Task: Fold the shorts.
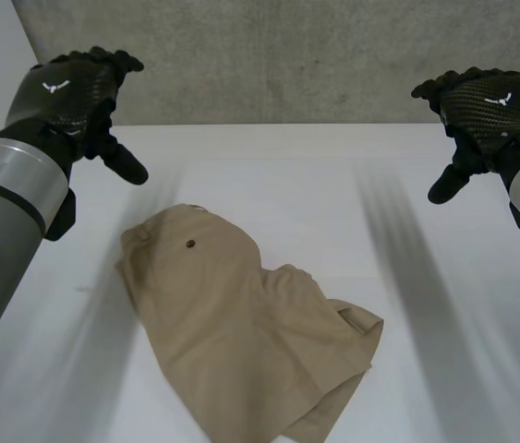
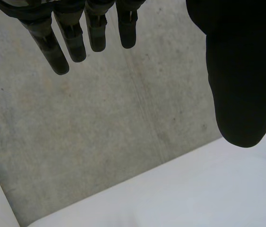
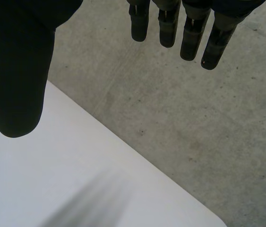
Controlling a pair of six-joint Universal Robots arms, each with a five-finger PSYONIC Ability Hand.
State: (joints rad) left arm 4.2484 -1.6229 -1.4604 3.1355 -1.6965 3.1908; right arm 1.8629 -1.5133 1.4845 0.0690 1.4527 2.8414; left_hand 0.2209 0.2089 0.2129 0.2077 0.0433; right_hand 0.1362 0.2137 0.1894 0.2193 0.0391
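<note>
Plainly, the tan shorts [image 1: 241,341] lie on the white bench [image 1: 333,185], loosely rumpled and not yet folded, in the near half of the head view and a little to the robot's left of centre. Their long axis runs on a slant, from about 10 o'clock to about 4 o'clock. The waistband end, with its dark button [image 1: 190,245], points to 10 o'clock. The leg openings trail off toward 4 and 6 o'clock, one leg hem turned over on itself.

The left hand [image 1: 70,92] hangs above the far left of the bench, clear of the cloth. From it the shorts lie at about 5 o'clock, the waistband corner being the nearest part. The right hand [image 1: 490,106] hangs above the far right, and from it the shorts lie at about 8 o'clock, well apart. So the left hand is the nearer of the two, and nearer to the waistband than to the legs.

Both hands hold nothing. In the left wrist view the fingers [image 2: 57,52] hang straight and spread from the thumb [image 2: 239,85], with the concrete floor [image 2: 99,132] beyond them. The right wrist view shows the same relaxed spread.

I judge that the coming move turns on this slant: each hand must come down and inward, the left toward the waistband, the right toward the leg end.
</note>
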